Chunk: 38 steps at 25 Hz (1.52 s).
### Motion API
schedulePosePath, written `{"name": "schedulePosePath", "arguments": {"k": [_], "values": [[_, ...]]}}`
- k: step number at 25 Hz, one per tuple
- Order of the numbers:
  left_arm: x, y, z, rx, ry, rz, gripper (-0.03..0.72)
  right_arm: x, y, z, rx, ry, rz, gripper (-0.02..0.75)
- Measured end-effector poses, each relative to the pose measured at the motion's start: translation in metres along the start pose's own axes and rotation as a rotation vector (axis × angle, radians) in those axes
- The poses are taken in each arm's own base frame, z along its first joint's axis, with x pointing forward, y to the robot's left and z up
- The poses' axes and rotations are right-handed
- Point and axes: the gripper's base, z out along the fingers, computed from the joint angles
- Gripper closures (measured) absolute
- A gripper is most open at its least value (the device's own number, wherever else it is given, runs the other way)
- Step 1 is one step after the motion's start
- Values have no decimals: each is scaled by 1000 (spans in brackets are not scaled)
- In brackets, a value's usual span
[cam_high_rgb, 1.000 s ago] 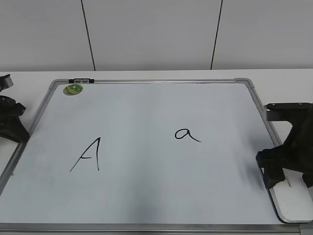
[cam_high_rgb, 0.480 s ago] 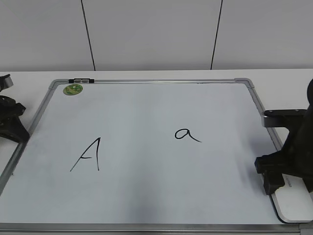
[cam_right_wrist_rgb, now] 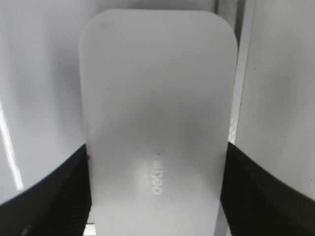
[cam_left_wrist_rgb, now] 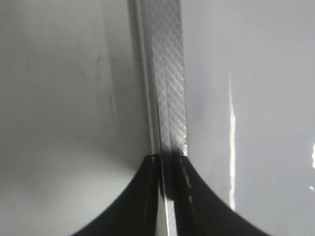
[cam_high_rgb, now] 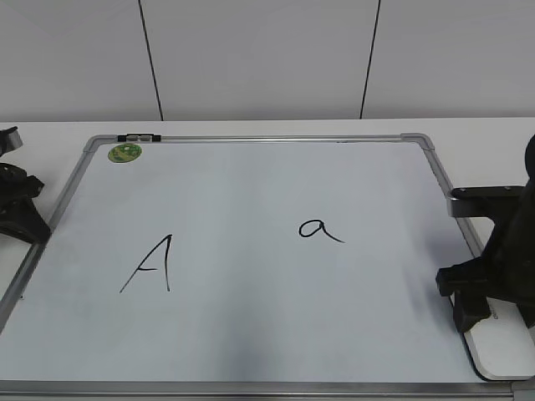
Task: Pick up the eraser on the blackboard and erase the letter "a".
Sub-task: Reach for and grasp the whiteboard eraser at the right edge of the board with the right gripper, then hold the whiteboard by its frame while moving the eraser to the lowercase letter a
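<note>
Right at the near right corner of the blackboard [cam_high_rgb: 251, 200] lies the eraser [cam_right_wrist_rgb: 157, 123], a flat white block with rounded corners and faint grey lettering near its lower end, seen full-face in the right wrist view. A thin dark edge shows along its rim in the exterior view, where most of it is hidden behind the arm. It lies across the board's silver frame, which runs up behind its top right corner in the wrist view. The right gripper [cam_right_wrist_rgb: 156, 196] straddles it, one dark ribbed finger [cam_right_wrist_rgb: 59, 191] against the left long side and the other against the right; the jaws are spread to the block's width and appear to touch both edges, though a firm clamp cannot be confirmed.

Further in on the board, the letter "a" [cam_high_rgb: 319, 230] sits in black marker right of centre, a round loop with a tail, well apart from the eraser. A larger angular capital "A" [cam_high_rgb: 150, 265] stands left of centre. A round green sticker [cam_high_rgb: 125, 152] marks the far left corner.

Beyond the board's left edge, the left gripper [cam_left_wrist_rgb: 167, 196] rests over the hatched metal frame, its dark fingers close together with a narrow gap visible between them.
</note>
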Motion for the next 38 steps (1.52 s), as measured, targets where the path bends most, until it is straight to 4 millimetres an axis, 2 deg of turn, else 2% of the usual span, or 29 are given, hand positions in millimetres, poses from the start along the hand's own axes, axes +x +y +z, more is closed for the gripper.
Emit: {"name": "schedulePosePath", "arguments": {"k": [7,14,19,23,25,29,38], "values": [[0,0,0,0,0,0,641,2,-1,-6,2,3,1,206],[0,0,0,0,0,0,641,4,-4,-48,2,-27,-8,206],[0,0,0,0,0,0,641,-12,1,-80,-38,-62,-79,206],[0,-1,0,6,-4,-5,642,-37,8,-99,-66,-107,-116,206],[0,-1,0,8,-3,-6,643,-51,11,-99,-70,-100,-140,206],[0,-1,0,10,-3,-7,643,-77,23,-87,-71,-55,-185,206],[0,-1,0,12,-3,-8,643,-119,78,-47,-77,-17,-310,206]]}}
